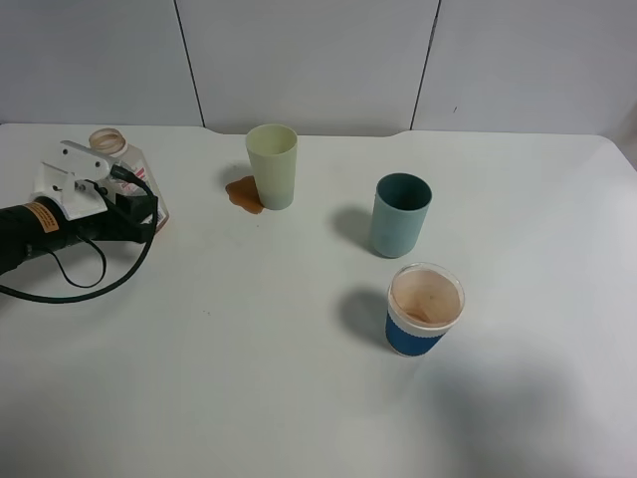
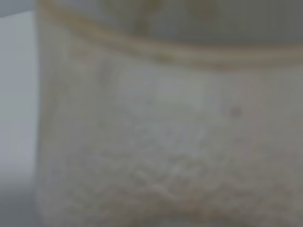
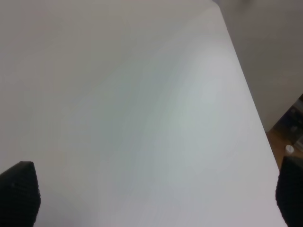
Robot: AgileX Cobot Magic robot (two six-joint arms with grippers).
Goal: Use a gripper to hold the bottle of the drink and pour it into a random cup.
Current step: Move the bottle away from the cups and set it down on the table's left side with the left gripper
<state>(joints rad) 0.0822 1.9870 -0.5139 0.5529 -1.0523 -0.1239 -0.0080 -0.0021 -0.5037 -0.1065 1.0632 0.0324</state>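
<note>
The bottle of the drink (image 1: 127, 159), clear with a wide capless neck and a white label, stands upright at the far left of the table. My left gripper (image 1: 119, 199), white and black with a looping cable, is right against the bottle's near side. In the left wrist view the bottle (image 2: 170, 132) fills the frame as a blur and no fingers show. The cup (image 1: 272, 164), tall and pale yellow-green, stands upright to the right of the bottle. My right gripper (image 3: 156, 198) is open over bare table and holds nothing; it is outside the exterior view.
An orange-brown puddle (image 1: 244, 193) lies at the tall cup's left foot. A teal cup (image 1: 400, 214) stands right of centre. A white cup with a blue sleeve (image 1: 425, 310) stands nearer the front. The table's right edge (image 3: 251, 104) shows in the right wrist view.
</note>
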